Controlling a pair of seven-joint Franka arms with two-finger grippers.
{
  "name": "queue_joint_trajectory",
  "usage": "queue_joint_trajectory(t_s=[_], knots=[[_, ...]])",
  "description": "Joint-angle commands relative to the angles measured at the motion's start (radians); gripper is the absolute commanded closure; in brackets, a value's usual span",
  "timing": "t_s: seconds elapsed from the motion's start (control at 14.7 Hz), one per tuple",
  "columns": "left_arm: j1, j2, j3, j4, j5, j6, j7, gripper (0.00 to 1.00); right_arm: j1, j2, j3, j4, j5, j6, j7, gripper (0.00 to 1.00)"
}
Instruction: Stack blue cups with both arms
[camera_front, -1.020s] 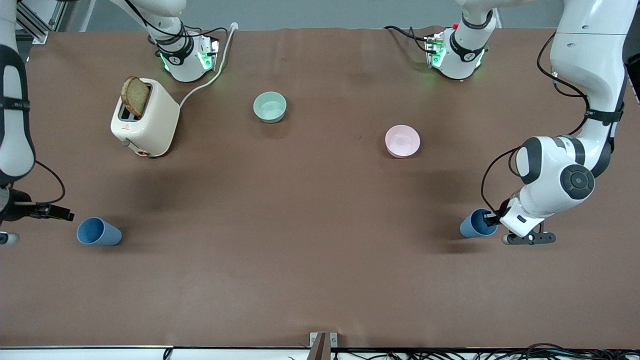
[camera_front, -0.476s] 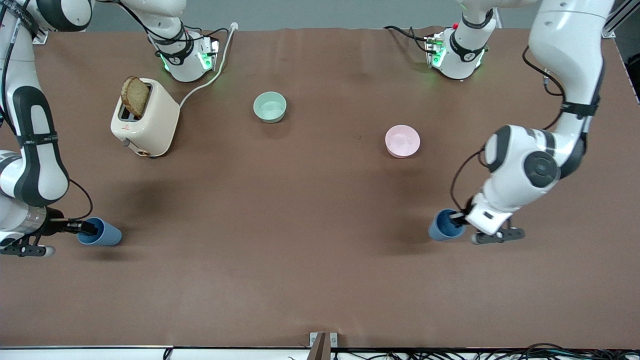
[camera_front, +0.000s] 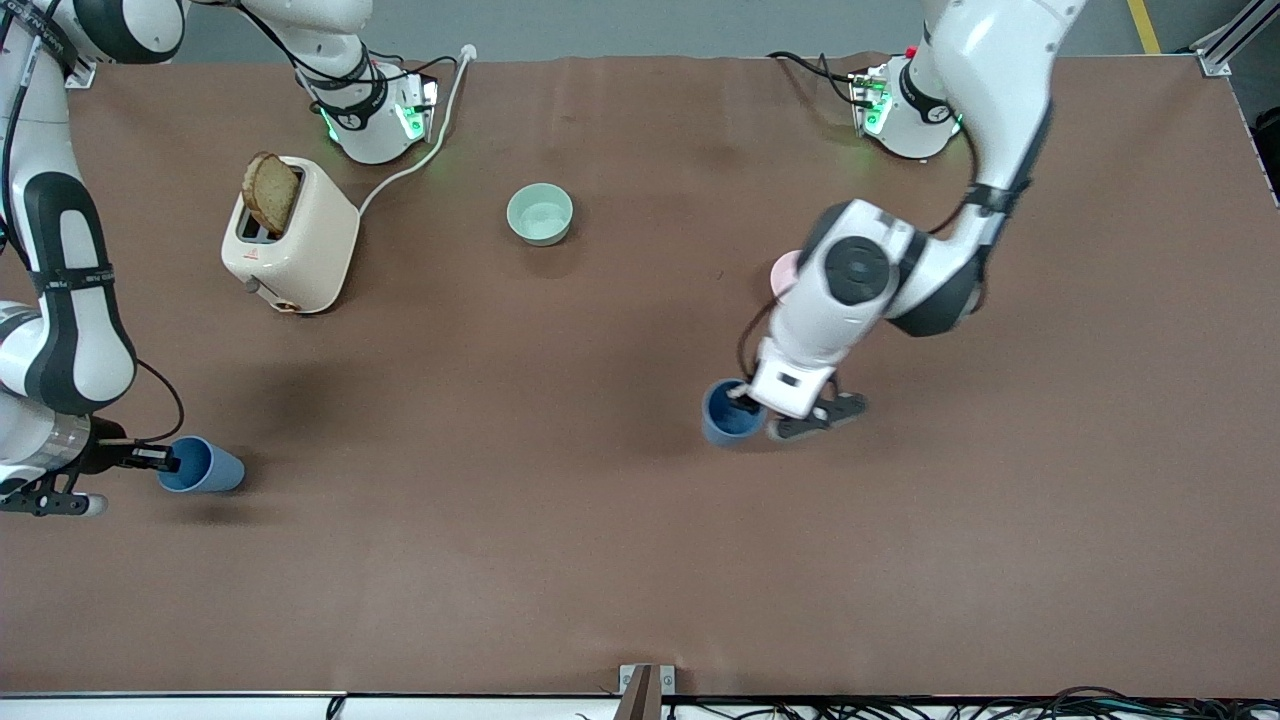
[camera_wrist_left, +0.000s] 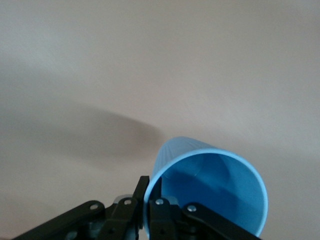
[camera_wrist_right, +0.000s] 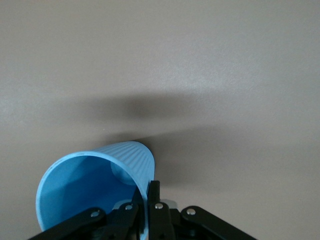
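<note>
Right gripper (camera_front: 150, 459), at the right arm's end of the table, pinches the rim of one blue cup (camera_front: 203, 466); one finger (camera_wrist_right: 152, 200) sits inside the wall. Left gripper (camera_front: 745, 398) pinches the rim of the second blue cup (camera_front: 728, 413), held over the table's middle, with its mouth (camera_wrist_left: 215, 192) open to the wrist camera. Farther from the front camera: pink bowl (camera_front: 783, 272), toaster (camera_front: 292, 240), green bowl (camera_front: 540, 213).

Two plain blue cups (camera_front: 728, 415) (camera_front: 203, 466), each pinched at the rim by black grippers (camera_front: 748, 397) (camera_front: 160, 460) on white, grey-banded arms. Brown table (camera_front: 560, 560); cream toaster (camera_front: 290, 235), brown toast (camera_front: 268, 192); pale green bowl (camera_front: 540, 213), pink bowl (camera_front: 785, 272).
</note>
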Motion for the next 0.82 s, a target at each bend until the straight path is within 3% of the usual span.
queue_joint_trajectory(t_s=[0.0,0.41,0.54,0.61,0.68,0.75], knots=[[-0.085,0.098,0.015,0.097,0.024,-0.01,-0.117,1.0,0.001,-0.06,0.009,0.001,0.015,-0.084,-0.002,0.96],[-0.171,0.198,0.013,0.165,0.105,-0.005,-0.241,1.0,0.07,-0.268,0.009,0.0,0.004,-0.273,0.116,0.96],[-0.176,0.203,0.012,0.165,0.105,-0.005,-0.241,0.92,0.127,-0.35,0.009,-0.003,-0.004,-0.357,0.232,0.96],[-0.174,0.198,0.012,0.165,0.105,-0.005,-0.241,0.64,0.154,-0.388,0.009,-0.008,-0.004,-0.391,0.274,0.95],[-0.17,0.192,0.012,0.166,0.105,-0.005,-0.24,0.14,0.186,-0.419,0.011,-0.009,-0.002,-0.4,0.293,0.96],[-0.167,0.18,0.012,0.174,0.108,-0.008,-0.232,0.0,0.232,-0.442,0.009,-0.011,-0.002,-0.402,0.332,0.96]])
